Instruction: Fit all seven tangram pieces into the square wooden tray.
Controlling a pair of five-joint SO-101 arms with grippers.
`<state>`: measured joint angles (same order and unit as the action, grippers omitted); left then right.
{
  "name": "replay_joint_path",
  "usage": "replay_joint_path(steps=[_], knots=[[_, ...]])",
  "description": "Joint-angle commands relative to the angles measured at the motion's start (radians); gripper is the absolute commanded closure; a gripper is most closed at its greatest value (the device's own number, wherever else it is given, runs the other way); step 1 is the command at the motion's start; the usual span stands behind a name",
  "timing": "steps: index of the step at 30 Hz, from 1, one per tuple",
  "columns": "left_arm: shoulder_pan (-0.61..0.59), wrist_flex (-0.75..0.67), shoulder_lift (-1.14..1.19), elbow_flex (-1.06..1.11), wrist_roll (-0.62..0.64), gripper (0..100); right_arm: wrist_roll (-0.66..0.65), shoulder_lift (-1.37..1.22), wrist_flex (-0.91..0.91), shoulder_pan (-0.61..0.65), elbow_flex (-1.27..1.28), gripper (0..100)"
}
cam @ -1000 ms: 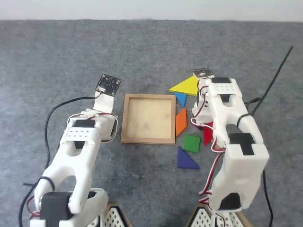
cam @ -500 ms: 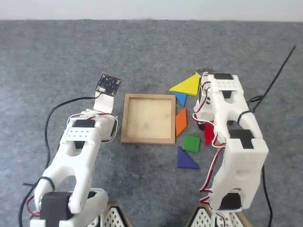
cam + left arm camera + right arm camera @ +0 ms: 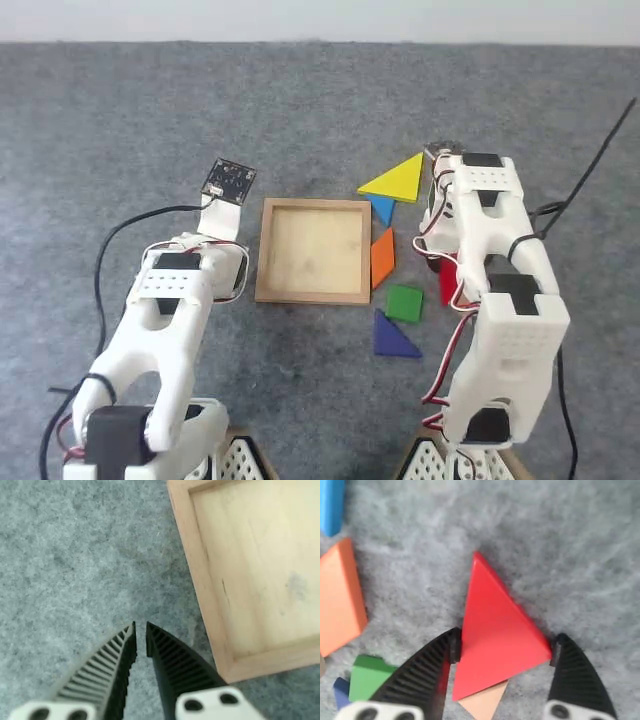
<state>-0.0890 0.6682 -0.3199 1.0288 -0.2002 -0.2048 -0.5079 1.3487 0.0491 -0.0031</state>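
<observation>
Tray [image 3: 262,250] empty, nothing fitted yet, all left for you. Right fingers [image 3: 430,665] pinch red triangle [image 3: 495,630]; left fingers [image 3: 170,655] narrow, hold nothing.

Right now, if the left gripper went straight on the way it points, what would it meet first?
Probably the grey mat, just beside the rim of the wooden tray; the left gripper points at mat, not the tray. Depth is unclear.

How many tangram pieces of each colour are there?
Yellow triangle: 1
Light blue piece: 1
Orange parallelogram: 1
Green square: 1
Dark blue triangle: 1
Red triangle: 1
Pale peach triangle: 1
Total: 7
</observation>
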Motion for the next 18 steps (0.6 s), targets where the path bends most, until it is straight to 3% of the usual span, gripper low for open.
replay_joint_path(steps=[1, 8, 14, 18], knots=[[-0.003, 0.009, -0.048, -0.03, -0.011, 96, -0.015, -0.001, 0.005, -0.004, -0.014, 78.5], [-0.003, 0.008, -0.048, -0.03, -0.011, 96, 0.003, -0.001, 0.012, -0.022, -0.014, 77.7], [-0.003, 0.008, -0.048, -0.03, -0.011, 96, 0.046, 0.021, 0.012, -0.035, -0.008, 62.1], [-0.003, 0.009, -0.048, -0.03, -0.011, 96, 0.055, 0.007, 0.004, -0.033, -0.002, 65.1]])
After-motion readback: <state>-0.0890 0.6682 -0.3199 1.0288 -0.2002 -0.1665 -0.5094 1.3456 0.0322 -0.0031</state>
